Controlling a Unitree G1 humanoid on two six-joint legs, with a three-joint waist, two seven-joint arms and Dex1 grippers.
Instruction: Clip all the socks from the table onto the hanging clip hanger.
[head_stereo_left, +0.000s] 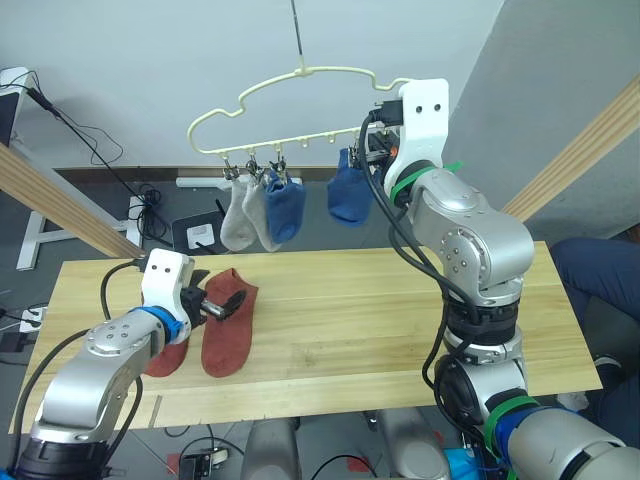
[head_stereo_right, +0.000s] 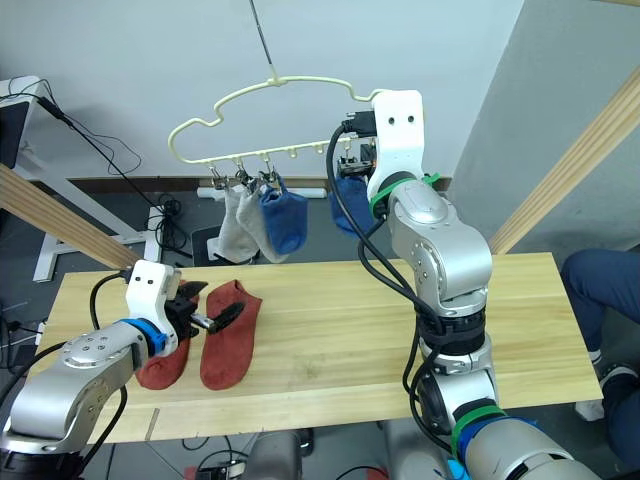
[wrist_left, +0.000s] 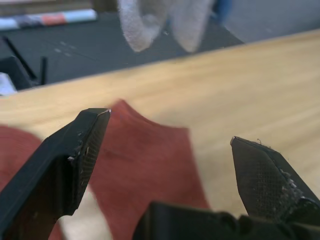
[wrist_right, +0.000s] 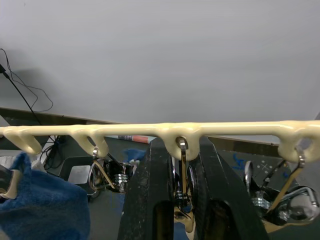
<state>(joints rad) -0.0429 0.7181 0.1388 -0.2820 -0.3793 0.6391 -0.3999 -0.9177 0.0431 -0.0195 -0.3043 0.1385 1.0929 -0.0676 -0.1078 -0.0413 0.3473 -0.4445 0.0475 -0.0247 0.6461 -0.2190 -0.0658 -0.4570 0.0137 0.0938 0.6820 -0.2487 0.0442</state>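
A: Low over the far left part of the desk (head_stereo_left: 400, 330), the left tool (head_stereo_left: 222, 303) hung with its fingers spread wide, released, holding nothing. Its tips reached over the upper end of a rust-red sock (head_stereo_left: 228, 322) lying flat on the wood.

B: And the second red one?

A: The other rust-red sock (head_stereo_left: 168, 357) lay just beside it, to the robot's left, partly hidden under the left wrist.

B: What about the right arm?

A: Up at the clip hanger (head_stereo_left: 290, 100), the right tool (wrist_right: 181, 200) was clenched on a metal clip (wrist_right: 182, 170) hanging from the lower bar, one black finger pressed against each side of it.

B: And the rest of the socks?

A: Four were hanging from the bar. Two light grey socks (head_stereo_left: 243, 218) hung at the robot's left, a blue sock (head_stereo_left: 284, 208) touched them, and another blue sock (head_stereo_left: 348, 196) hung apart, just beside the right tool.
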